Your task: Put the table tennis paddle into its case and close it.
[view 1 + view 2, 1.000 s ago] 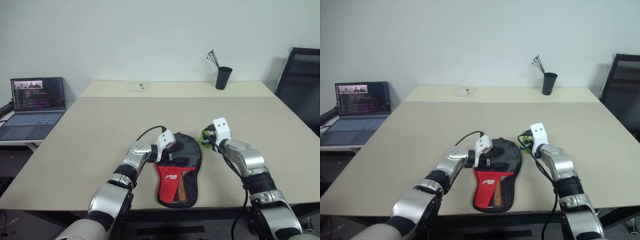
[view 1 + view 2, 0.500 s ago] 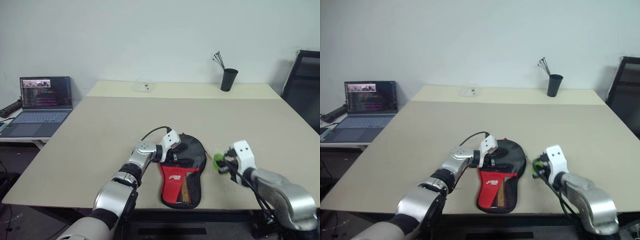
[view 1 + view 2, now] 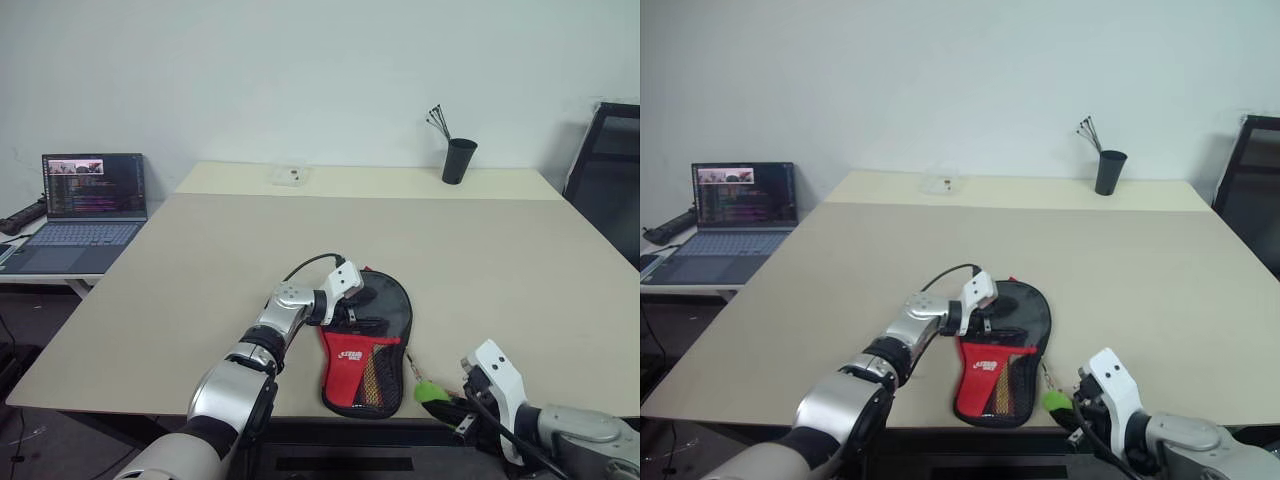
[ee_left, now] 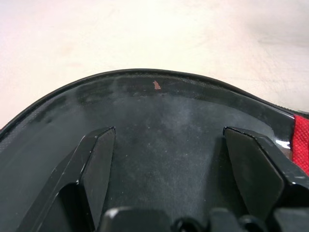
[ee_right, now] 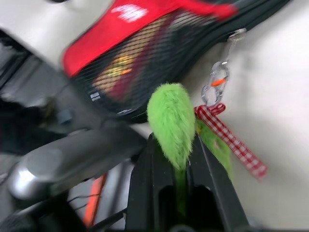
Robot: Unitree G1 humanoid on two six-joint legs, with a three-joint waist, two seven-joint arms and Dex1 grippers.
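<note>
1. The right gripper (image 5: 175,159) is clamped on the fuzzy green tag (image 5: 170,123) of the zip pull, near the case's handle end.
2. The left gripper (image 4: 164,159), fingers apart, presses the case (image 3: 368,335) flat; the paddle appears to be inside.
3. Judged step: zipping. Next, the pull must be drawn along the seam.

White wall (image 3: 300,70); beige table (image 3: 250,240); black chair (image 3: 610,150) at right.

Head eyes look down across the table (image 3: 480,250); both wrist cameras sit close over the case (image 3: 375,335).
</note>
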